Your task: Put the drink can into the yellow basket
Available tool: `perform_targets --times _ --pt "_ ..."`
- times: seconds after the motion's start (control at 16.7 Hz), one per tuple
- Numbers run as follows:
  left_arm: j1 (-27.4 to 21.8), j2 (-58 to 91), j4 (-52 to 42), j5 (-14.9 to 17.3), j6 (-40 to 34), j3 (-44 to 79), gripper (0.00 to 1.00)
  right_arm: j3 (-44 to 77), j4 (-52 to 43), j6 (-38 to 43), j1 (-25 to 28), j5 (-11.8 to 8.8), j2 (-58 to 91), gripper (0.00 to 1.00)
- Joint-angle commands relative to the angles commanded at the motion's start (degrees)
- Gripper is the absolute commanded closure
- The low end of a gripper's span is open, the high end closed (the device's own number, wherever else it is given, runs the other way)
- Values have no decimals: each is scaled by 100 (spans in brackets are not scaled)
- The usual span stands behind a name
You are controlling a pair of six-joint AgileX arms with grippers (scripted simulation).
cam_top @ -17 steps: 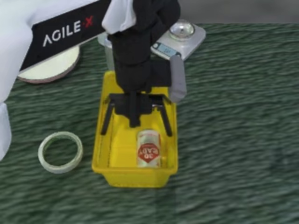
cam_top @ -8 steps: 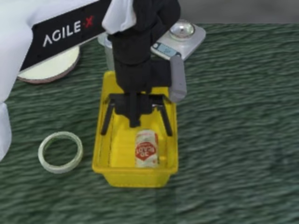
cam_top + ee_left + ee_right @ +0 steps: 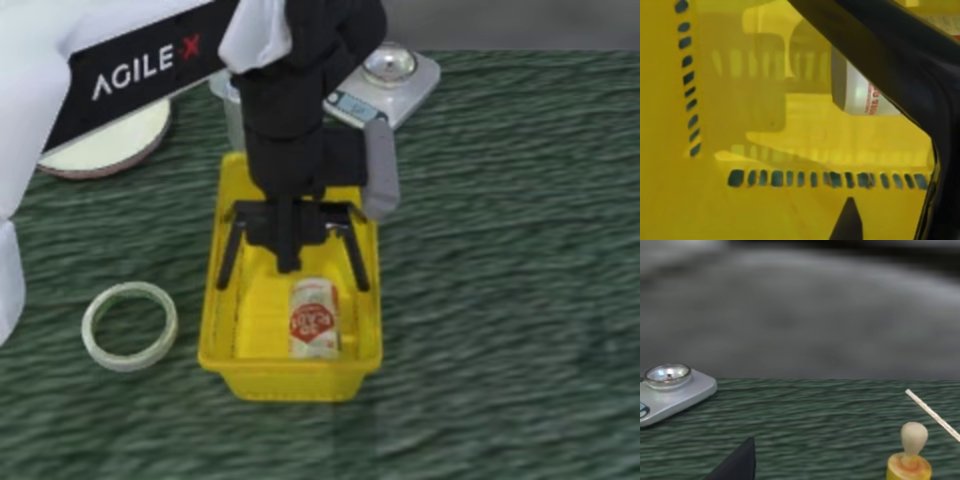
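The drink can (image 3: 314, 318) lies on its side on the floor of the yellow basket (image 3: 222, 300), near the basket's front end, with its red label facing up. My left gripper (image 3: 293, 262) hangs open just above the basket's rear half, a short way behind the can and not touching it. In the left wrist view the can (image 3: 860, 97) rests against the yellow floor beyond the slotted wall (image 3: 790, 177). My right gripper (image 3: 742, 465) is out of the top view and hangs over bare green table.
A pale tape ring (image 3: 130, 326) lies left of the basket. A silver kitchen scale (image 3: 385, 80) and a round white disc (image 3: 105, 140) sit behind it. Near the right gripper stand a yellow object with a wooden knob (image 3: 910, 460) and a thin white stick (image 3: 932, 415).
The can has rolled slightly to the left inside the basket, its label has turned, and it now lies still. My left gripper has not moved.
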Motion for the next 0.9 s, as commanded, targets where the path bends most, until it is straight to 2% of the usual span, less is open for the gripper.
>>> perform_targets --times 0.6,0.9 --pt "7 0 -24 5 13 18 100 0 0 0 0 0 0 0" --pt "251 -146 -810 5 179 634 100 0 0 0 0 0 0 0"
